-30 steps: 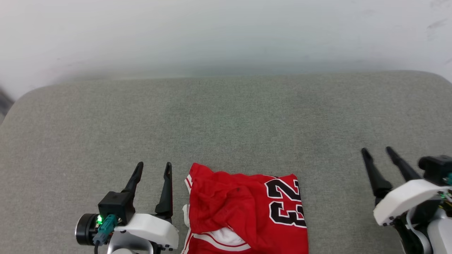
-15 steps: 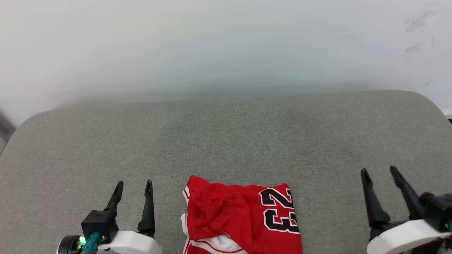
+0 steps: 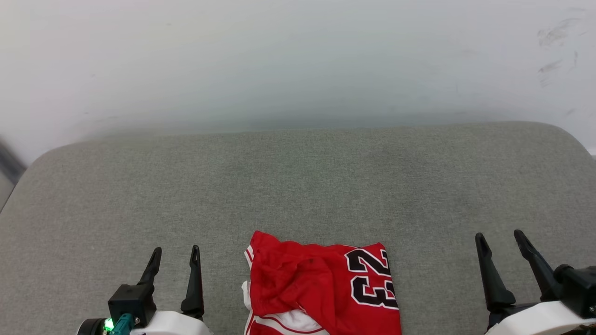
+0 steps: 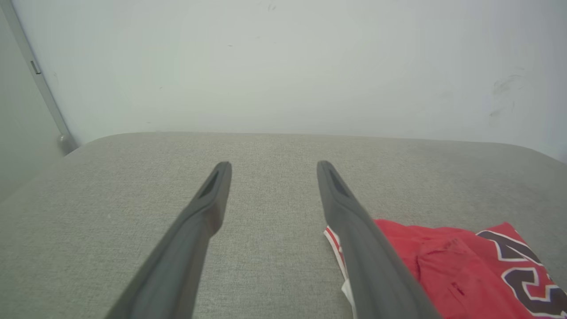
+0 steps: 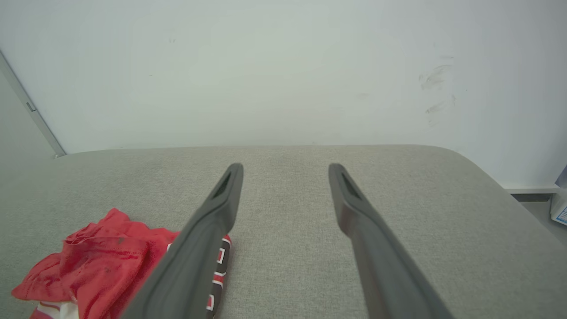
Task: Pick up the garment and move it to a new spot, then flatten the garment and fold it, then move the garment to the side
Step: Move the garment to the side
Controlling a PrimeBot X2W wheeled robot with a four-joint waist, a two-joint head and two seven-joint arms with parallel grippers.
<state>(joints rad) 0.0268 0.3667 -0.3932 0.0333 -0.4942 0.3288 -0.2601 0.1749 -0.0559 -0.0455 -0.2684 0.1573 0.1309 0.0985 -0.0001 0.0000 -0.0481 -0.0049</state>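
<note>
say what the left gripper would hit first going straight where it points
The left gripper would probably meet the grey cushion, or the wall beyond; depth is unclear. The garment lies off its right.

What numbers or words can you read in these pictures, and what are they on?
"23": black digits with white edges, turned sideways, on the red shirt.
No other word or sign can be read on the wall or the grey cushion.

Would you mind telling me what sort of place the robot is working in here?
Likely a plain indoor room, perhaps a lab: a grey fabric-covered padded surface stands against a bare, scuffed white wall, and a crumpled red jersey lies at its near edge.
</note>
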